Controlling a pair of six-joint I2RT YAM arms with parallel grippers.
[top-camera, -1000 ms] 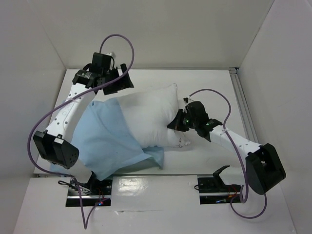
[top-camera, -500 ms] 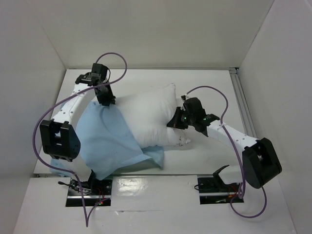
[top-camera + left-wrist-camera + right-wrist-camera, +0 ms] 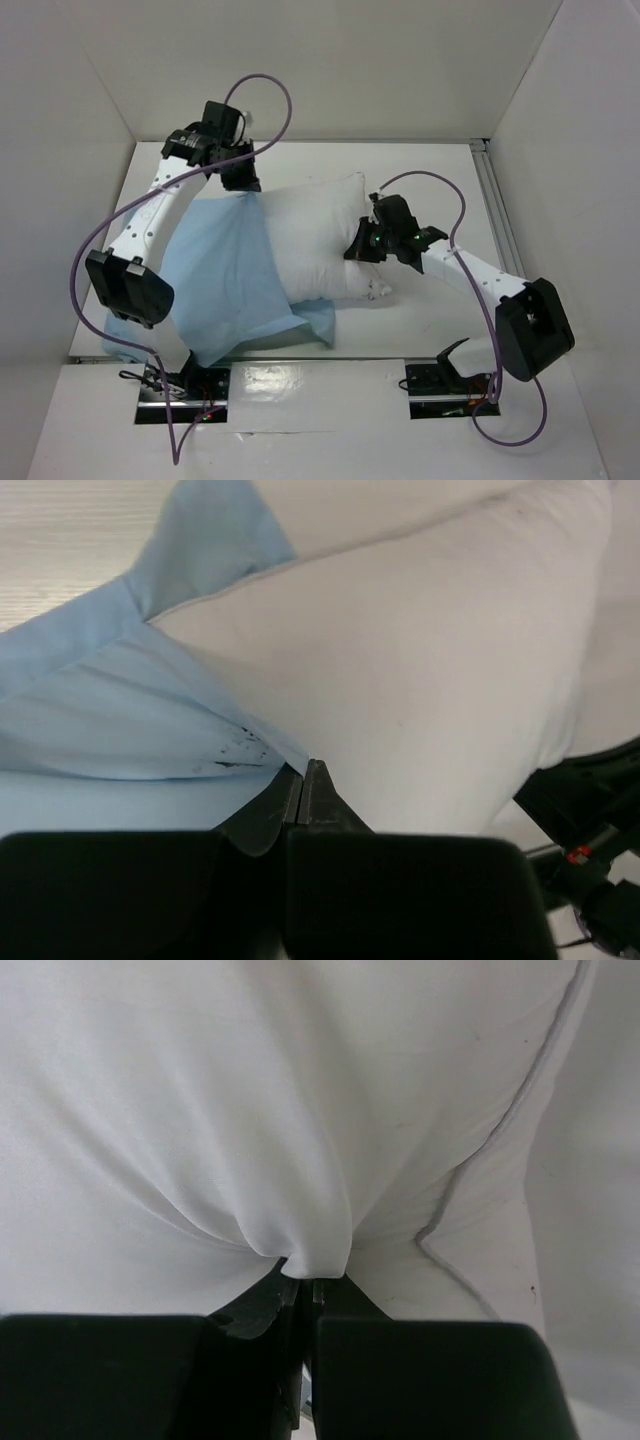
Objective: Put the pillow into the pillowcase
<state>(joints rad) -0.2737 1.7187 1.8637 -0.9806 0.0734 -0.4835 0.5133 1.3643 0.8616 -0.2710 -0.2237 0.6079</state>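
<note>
The job is partly done. In the top view the pillow (image 3: 315, 235) lies across the middle of the table (image 3: 430, 180), and the light blue pillowcase (image 3: 220, 280) covers its left end. The larger right part of the pillow is bare white. Blue cloth shows both over the pillow and past it in the left wrist view, so the end seems to sit inside the mouth rather than merely under a flap, though the view does not settle that.

The left hand (image 3: 245, 190) is at the upper left of the pillow, pressed together on the hem of the pillowcase (image 3: 100, 710), and the hem runs straight into its closed tip (image 3: 304, 780) beside the pillow (image 3: 420, 650). The right hand (image 3: 360, 248) is at the pillow's right side, pinching a gathered fold of white fabric (image 3: 308, 1282).

What is left is to draw the mouth rightward over the bare stretch, or feed the pillow leftward into it.

Bare table lies above and to the right of the pillow, up to the rail (image 3: 492, 200). White walls (image 3: 60, 150) close the left, back and right. The pillowcase's lower corner lies near the table's near edge, and the left arm's elbow hangs close to the left wall.
</note>
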